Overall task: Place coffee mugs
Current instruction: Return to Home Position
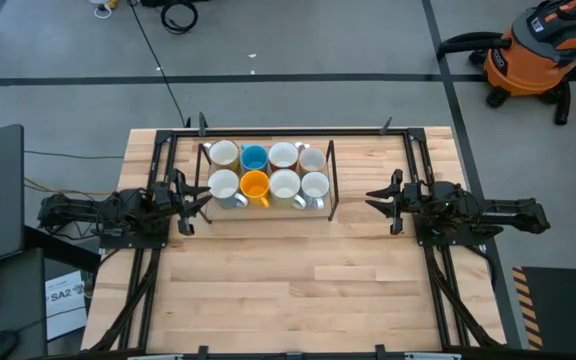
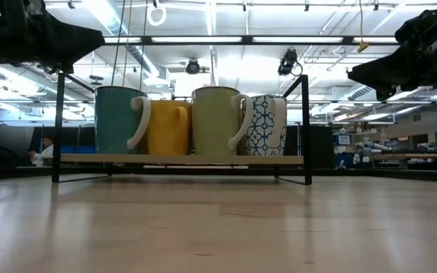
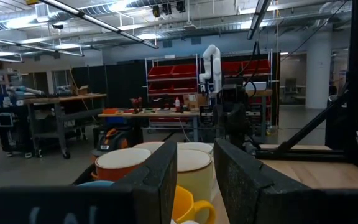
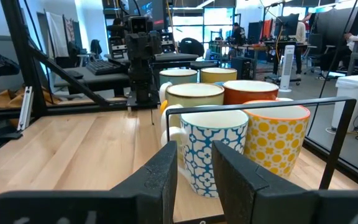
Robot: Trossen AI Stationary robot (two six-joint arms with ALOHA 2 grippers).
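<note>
parked apart, nothing left to carry

left gripper [image 1: 196, 197] at 9 o'clock and right gripper [image 1: 380, 199] at 3 o'clock hover slightly parted, holding nothing, since placing looks done. eight handled ceramic coffee mugs [image 1: 284, 184] fill the black-framed wooden shelf [image 1: 333, 180] at 12 o'clock.

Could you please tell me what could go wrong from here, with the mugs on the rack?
1. The left gripper and right gripper, both open, sit close to the ends of the rack; a sideways swing could hit its frame.
2. The mugs stand packed together, so one knock might jostle several.
</note>
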